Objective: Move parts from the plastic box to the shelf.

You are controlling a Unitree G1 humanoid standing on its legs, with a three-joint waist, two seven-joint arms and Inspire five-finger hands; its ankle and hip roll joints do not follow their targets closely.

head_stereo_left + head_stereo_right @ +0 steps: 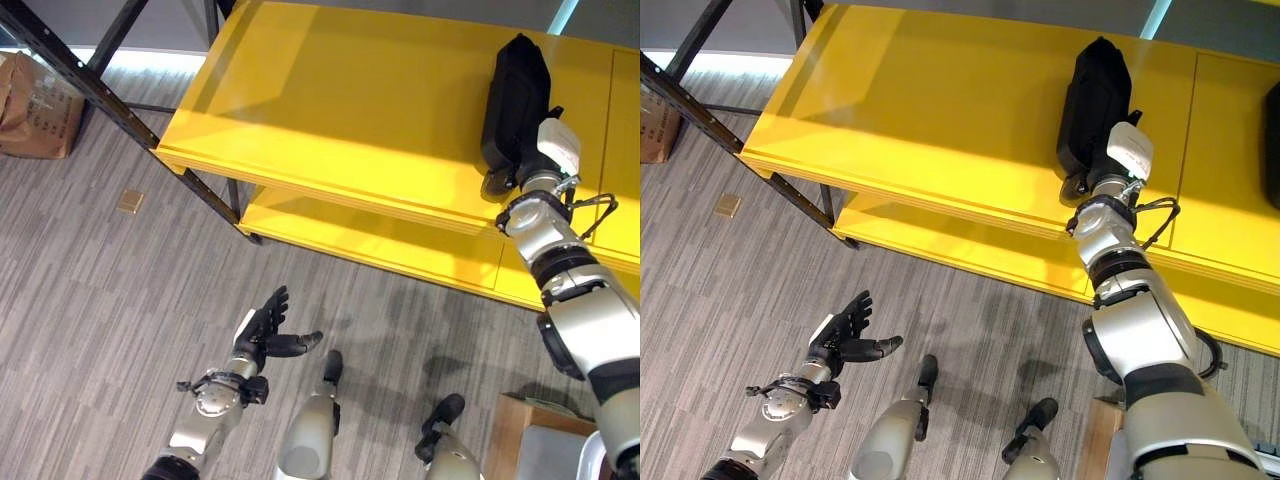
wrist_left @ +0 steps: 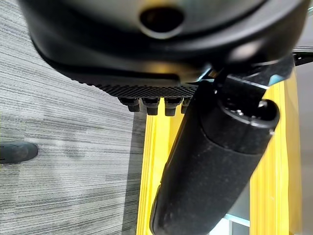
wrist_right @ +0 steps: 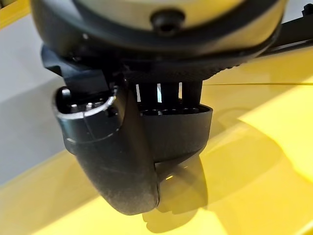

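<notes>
right hand (image 1: 1108,168) is on the top board of the yellow shelf (image 1: 330,110), with a black part (image 1: 515,95) under it. the right wrist view shows thumb and fingers curled round that dark part, which sits low over the yellow surface; whether it already rests on the board cannot be told for certain. judgement: this part is at the point of being set down, release not yet made. a second dark object (image 1: 1272,145) lies at the far right edge of the same board, possibly a part already delivered; too little of it shows to confirm. left hand (image 1: 262,330) hangs low over the grey floor (image 1: 90,270), well apart from the shelf, fingers spread and empty. a brown bag (image 1: 35,105) stands on the floor beside a black frame leg. remaining work, as judged: let go of the part, withdraw, and fetch the rest.
</notes>
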